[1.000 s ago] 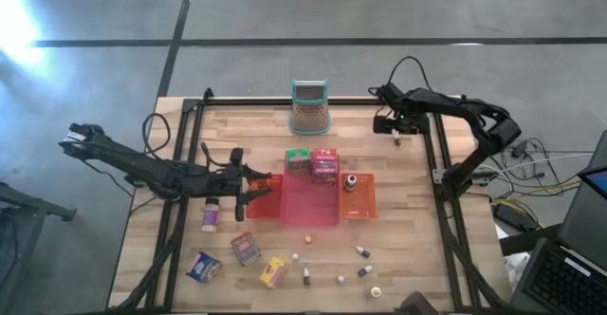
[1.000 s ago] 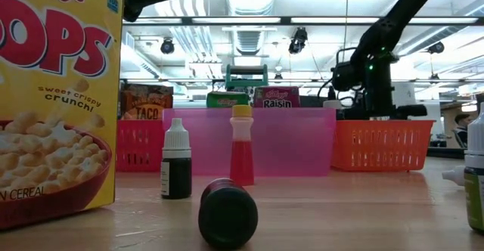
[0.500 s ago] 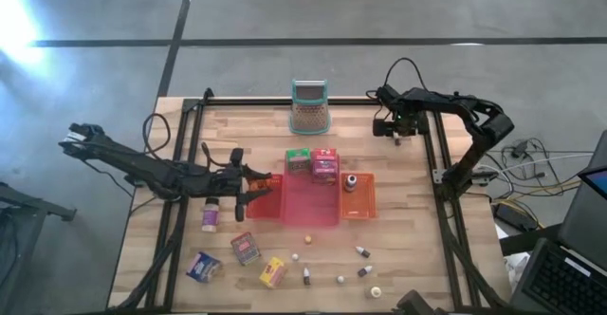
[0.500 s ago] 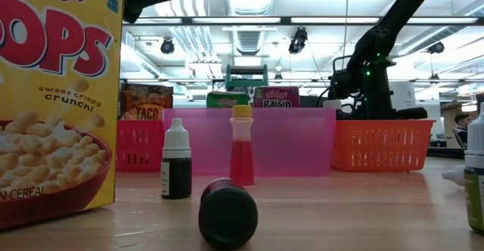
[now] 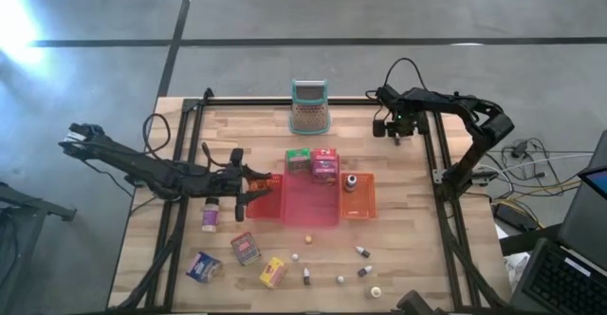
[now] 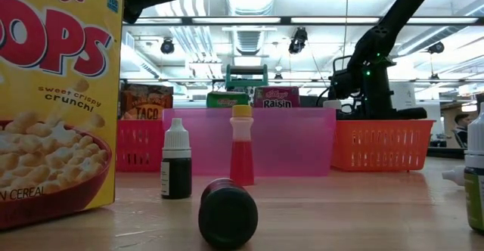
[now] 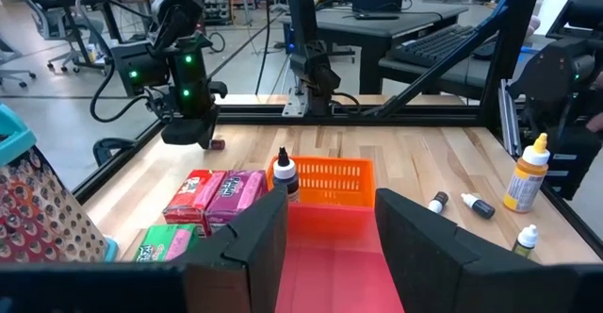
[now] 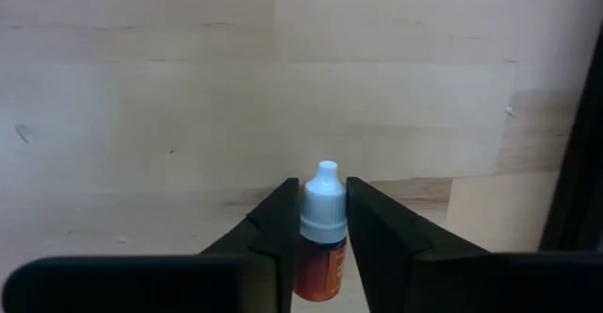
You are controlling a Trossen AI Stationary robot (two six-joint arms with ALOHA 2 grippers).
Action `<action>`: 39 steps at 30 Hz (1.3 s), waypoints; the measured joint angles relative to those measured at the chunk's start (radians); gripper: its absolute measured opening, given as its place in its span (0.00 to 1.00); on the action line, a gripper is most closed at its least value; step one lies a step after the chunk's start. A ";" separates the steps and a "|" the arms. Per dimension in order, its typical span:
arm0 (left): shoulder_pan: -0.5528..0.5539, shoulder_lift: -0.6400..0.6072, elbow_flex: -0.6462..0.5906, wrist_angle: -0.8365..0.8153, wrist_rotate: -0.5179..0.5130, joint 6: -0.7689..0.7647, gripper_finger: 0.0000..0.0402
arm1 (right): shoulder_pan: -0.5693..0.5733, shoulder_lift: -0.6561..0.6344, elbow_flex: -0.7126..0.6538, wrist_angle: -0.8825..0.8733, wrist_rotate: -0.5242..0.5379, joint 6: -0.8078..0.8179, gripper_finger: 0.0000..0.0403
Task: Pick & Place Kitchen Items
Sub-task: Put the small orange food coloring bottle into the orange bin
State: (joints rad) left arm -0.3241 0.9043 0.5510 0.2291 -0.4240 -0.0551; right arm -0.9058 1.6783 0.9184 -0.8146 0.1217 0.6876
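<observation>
My right gripper is over the table's far right part, shut on a tiny bottle with a white cap and an orange-red label. The left wrist view shows that gripper far off. My left gripper hangs open at the left edge of the red tray; its fingers frame the tray. A green box and a pink-red box stand just beyond the tray. Boxes, a jar and small bottles lie on the table's near part. My right gripper pinches the tiny bottle between its two fingers, on the white cap. The fingers come from above, pointing down. The bottle lies on its side in the hold, cap toward the top of the right wrist view; its lower end shows between the fingers.
An orange basket with a dark-capped bottle sits right of the red tray. The teal-rimmed mesh holder stands at the far edge. A big yellow cereal box fills the low view's left. Black frame rails run along the table's sides.
My right gripper has barely moved but has closed on the bottle. My left arm has not moved.
</observation>
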 joint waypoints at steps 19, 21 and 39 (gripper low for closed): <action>0.000 0.000 0.000 -0.013 0.000 -0.006 0.42 | 0.000 0.000 0.000 0.000 0.000 -0.011 0.20; 0.000 0.000 0.000 -0.013 0.000 -0.006 0.42 | 0.000 0.000 0.000 0.000 0.000 -0.015 0.17; 0.000 0.006 0.000 -0.016 0.000 -0.006 0.42 | 0.075 -0.266 -0.001 -0.070 0.010 -0.108 0.16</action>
State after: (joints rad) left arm -0.3237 0.9104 0.5510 0.2131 -0.4236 -0.0608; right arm -0.8307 1.4121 0.9173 -0.8844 0.1314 0.5795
